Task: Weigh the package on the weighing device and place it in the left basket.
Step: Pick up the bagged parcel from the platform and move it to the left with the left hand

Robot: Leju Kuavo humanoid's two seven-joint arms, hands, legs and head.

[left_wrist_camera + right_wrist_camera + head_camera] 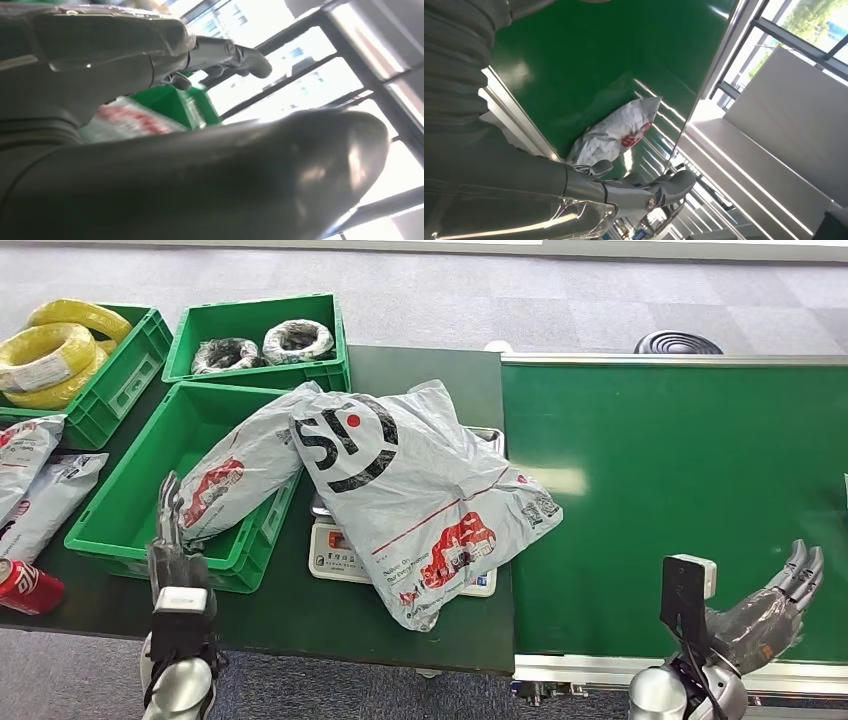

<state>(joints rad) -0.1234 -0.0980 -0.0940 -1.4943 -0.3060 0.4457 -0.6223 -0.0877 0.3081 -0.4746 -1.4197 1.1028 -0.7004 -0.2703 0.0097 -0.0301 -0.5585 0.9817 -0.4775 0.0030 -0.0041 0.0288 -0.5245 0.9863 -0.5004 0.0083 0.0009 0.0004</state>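
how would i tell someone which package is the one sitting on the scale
Start at the dark green table left of the conveyor belt and find the white scale beside the nearest green basket. The package covers most of it: the largest grey bag, with a big black-and-red logo facing up.

Large grey package [420, 490] on the scale [335, 552]: big black "SF" logo w/ a red dot, nearly upright to the camera; red graphics lower down, small print too small to read. Second grey package [240, 475], in the green basket [120, 510]: red print, not legible. Scale front panel carries a line of characters and an orange mark, too small to read. Red can [25, 588] at table edge: white lettering, unreadable.
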